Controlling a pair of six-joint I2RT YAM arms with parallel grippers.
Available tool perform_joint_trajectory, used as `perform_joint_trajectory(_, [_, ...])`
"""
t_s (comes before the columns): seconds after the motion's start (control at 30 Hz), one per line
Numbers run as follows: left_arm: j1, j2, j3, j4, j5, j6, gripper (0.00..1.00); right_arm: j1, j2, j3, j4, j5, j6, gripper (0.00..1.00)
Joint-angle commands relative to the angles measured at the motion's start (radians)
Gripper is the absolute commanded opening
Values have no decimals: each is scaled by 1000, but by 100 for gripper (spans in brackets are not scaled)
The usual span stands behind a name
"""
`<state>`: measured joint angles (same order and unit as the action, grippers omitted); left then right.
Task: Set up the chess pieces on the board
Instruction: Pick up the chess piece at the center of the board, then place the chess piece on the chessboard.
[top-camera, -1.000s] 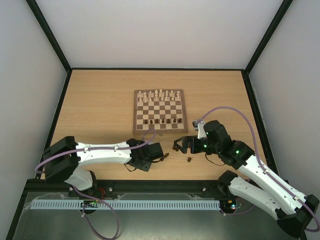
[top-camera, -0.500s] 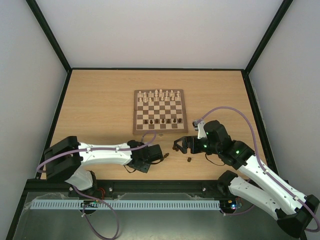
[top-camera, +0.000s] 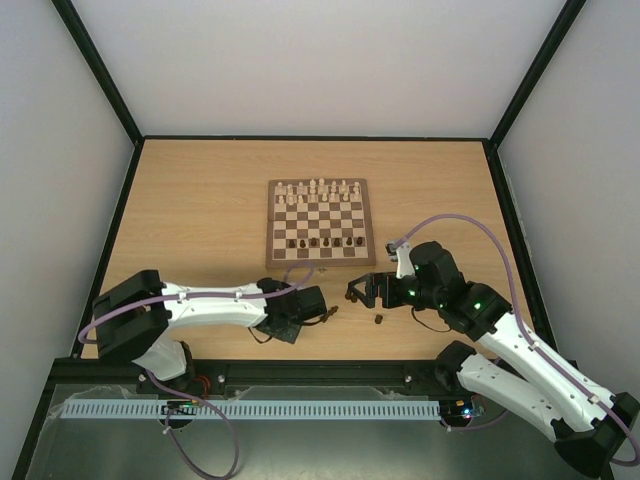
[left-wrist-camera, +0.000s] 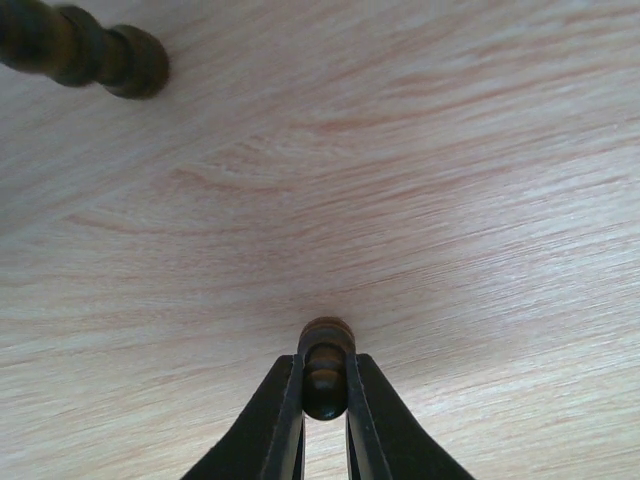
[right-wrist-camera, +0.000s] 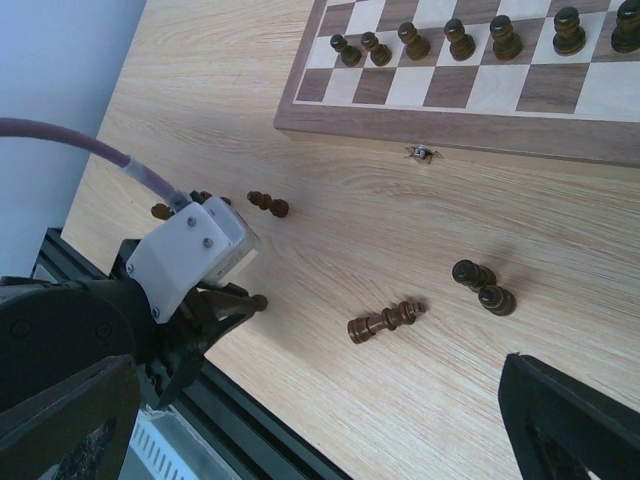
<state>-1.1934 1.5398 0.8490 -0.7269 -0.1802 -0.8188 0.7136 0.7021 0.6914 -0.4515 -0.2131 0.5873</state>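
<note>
The board (top-camera: 320, 222) lies mid-table, with cream pieces (top-camera: 318, 190) on its far rows and a row of dark pieces (top-camera: 322, 242) on its near side. My left gripper (top-camera: 328, 312) is low over the tabletop in front of the board. It is shut on a small dark piece (left-wrist-camera: 325, 362) whose base touches the wood. My right gripper (top-camera: 360, 290) is open and empty, above the table right of the left one. In the right wrist view a dark king (right-wrist-camera: 385, 322) lies on its side and two dark pieces (right-wrist-camera: 484, 286) stand near it.
Another dark piece (left-wrist-camera: 90, 55) lies on the table beyond the left gripper; it also shows in the right wrist view (right-wrist-camera: 268, 204). A small dark bit (right-wrist-camera: 422, 152) lies by the board's near border (right-wrist-camera: 450, 128). The table's black front rail (top-camera: 320, 372) runs close behind both grippers.
The left arm's elbow has shifted slightly to the right while its gripper tips stay in about the same spot. The right arm has hardly moved.
</note>
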Motion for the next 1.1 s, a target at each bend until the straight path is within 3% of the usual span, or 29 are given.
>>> perform_joint_trajectory(0.0, [28, -2, 113, -131, -50, 45, 5, -2, -13, -5, -29, -16, -9, 99])
perform_joint_trajectory(0.2, [168, 3, 439, -367, -131, 171, 6, -2, -25, -9, -22, -9, -6, 99])
perform_joint_trajectory(0.4, [372, 112, 638, -360, -76, 329, 6, -2, -13, -10, -13, -7, -9, 99])
perform_joint_trajectory(0.6, [494, 224, 717, -286, -27, 388, 6, -2, -10, -11, -11, -13, -13, 99])
perform_joint_trajectory(1.07, [563, 370, 672, -165, -13, 403, 6, -2, -19, -13, -11, -26, -16, 99])
